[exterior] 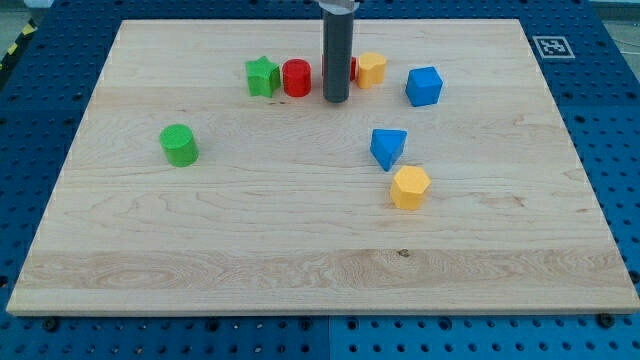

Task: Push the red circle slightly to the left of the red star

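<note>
Red circle [296, 77]: short upright cylinder, flat face up, near the board's top edge, a little toward the view's left of centre along that edge. Red star [352, 68]: mostly hidden behind the dark rod, only a red sliver showing at the rod's right side, shape not readable; same row near the top edge, about mid-way between the top corners. Circle to the view's left of star, near but apart, rod standing between them.
</note>
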{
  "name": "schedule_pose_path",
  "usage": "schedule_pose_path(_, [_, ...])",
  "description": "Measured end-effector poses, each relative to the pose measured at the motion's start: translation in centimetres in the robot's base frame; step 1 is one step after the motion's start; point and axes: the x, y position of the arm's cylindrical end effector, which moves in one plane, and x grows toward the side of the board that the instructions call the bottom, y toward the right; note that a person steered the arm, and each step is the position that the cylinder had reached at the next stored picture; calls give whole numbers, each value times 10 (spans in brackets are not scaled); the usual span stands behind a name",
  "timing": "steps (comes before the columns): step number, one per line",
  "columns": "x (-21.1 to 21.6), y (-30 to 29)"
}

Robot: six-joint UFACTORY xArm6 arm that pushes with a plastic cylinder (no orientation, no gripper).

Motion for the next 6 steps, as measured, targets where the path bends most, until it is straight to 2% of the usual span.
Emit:
schedule_pose_path(1, [22,-5])
schedule_pose_path(2, [21,-38])
schedule_pose_path(3, [2,-66])
schedule_pose_path(4, [-12,-70])
schedule_pose_path(6, [-9,-61])
